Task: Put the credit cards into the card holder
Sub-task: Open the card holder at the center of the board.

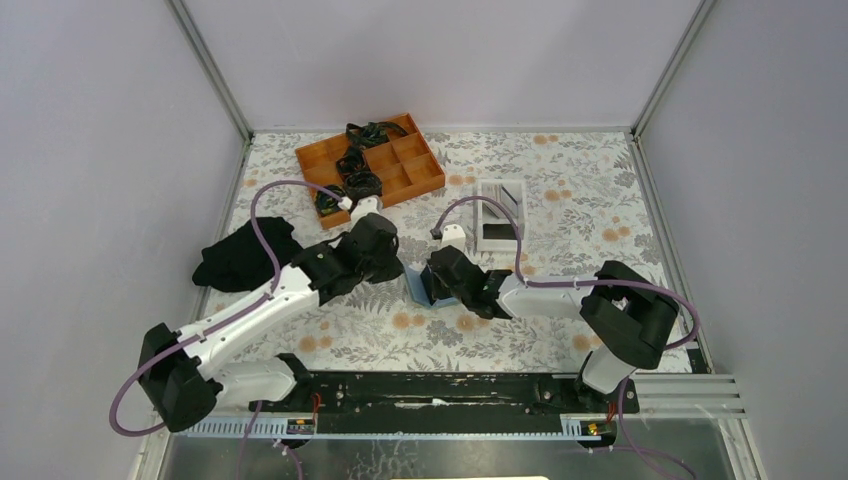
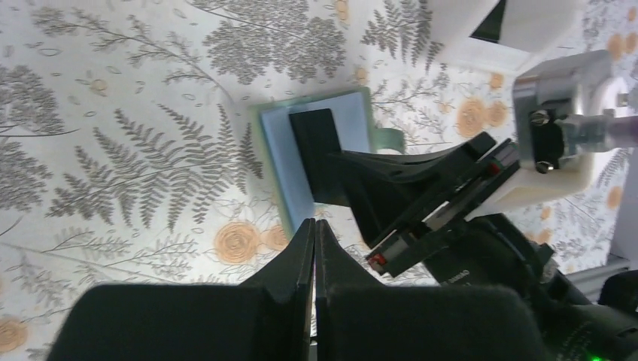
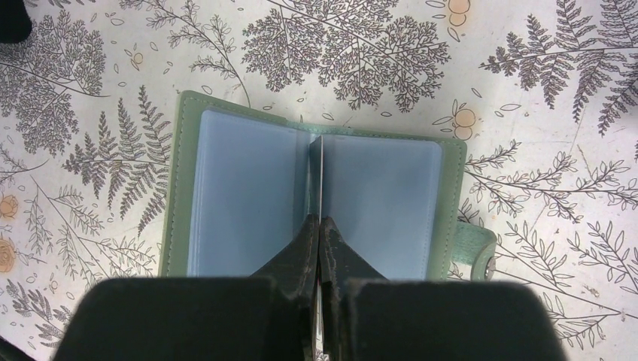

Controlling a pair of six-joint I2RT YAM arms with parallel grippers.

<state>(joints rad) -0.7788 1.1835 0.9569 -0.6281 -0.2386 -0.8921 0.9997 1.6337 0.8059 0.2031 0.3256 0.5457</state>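
Card holder open on table.
Right fingers pinch thin leaf — card or sleeve, cannot tell; left fingers pressed together.

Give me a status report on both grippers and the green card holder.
Left gripper shut, empty. Right gripper shut on a thin upright sheet at the spine of the open, soft sage-green card holder. No obstruction seen.

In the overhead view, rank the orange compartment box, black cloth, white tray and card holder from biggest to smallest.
1. orange compartment box
2. black cloth
3. white tray
4. card holder, smallest as seen, though it is partly covered, so its full extent is unsure.
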